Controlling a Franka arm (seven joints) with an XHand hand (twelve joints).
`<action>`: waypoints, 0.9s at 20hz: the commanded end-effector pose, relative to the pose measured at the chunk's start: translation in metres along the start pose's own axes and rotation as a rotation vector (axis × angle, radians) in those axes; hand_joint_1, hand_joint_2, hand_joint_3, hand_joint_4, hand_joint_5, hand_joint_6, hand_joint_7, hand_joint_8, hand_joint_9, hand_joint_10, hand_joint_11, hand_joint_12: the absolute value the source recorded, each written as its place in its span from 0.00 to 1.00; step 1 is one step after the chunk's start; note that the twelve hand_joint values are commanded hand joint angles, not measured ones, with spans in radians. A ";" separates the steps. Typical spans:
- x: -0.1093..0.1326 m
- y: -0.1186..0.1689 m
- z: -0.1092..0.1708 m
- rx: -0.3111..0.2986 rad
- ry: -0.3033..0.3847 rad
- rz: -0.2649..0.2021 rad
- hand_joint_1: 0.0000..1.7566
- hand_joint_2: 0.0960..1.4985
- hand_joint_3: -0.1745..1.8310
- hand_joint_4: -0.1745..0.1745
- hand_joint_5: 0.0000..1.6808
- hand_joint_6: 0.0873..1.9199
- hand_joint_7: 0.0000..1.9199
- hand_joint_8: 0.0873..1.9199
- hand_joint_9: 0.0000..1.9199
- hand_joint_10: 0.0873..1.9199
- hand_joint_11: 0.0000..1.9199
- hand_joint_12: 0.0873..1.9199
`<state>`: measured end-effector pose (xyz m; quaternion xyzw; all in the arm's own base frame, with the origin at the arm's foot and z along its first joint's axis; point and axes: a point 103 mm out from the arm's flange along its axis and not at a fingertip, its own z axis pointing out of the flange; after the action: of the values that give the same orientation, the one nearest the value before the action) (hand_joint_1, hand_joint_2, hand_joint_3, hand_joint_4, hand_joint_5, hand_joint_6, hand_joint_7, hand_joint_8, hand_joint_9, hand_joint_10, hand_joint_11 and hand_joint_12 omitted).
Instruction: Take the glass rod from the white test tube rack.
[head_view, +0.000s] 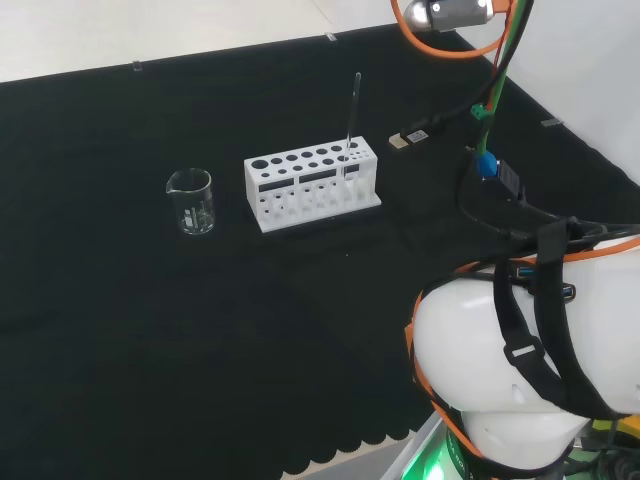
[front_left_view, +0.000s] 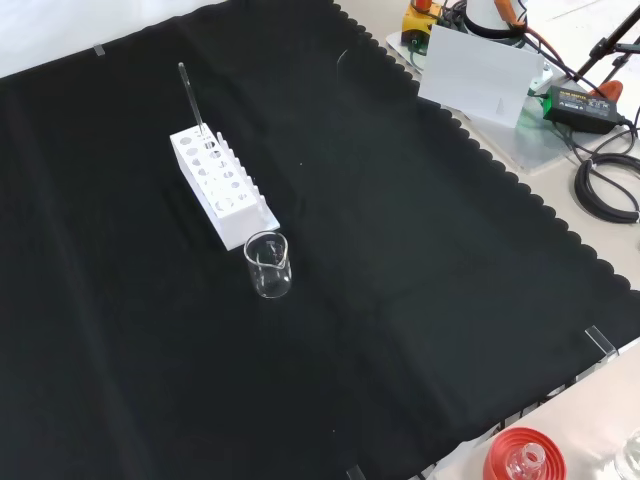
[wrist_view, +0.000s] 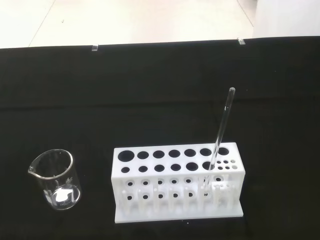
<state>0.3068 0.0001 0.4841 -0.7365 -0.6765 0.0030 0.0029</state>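
A large white rounded link of the arm is bulking up the head view's lower right — smooth, glossy, shaped like two swollen shells meeting at an orange seam. Black webbing straps with a plastic buckle are running over the shell, and black cables are trailing from it toward a small blue connector, while orange and green cables are looping up to a grey metal cap at the top edge. A green light is glowing at the arm's base.
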 end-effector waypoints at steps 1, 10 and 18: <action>-0.001 0.000 0.000 -0.006 -0.008 0.001 0.37 0.43 0.38 0.35 0.06 0.08 0.00 0.24 0.01 0.42 0.00 0.62; -0.002 -0.004 0.000 -0.003 -0.010 0.008 0.37 0.47 0.34 0.36 0.10 0.00 0.00 0.28 0.00 0.46 0.00 0.64; -0.004 -0.006 0.008 -0.001 -0.021 0.001 0.37 0.47 0.34 0.35 0.13 0.00 0.01 0.35 0.02 0.48 0.00 0.66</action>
<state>0.3011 -0.0019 0.4794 -0.7375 -0.6753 0.0089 -0.0030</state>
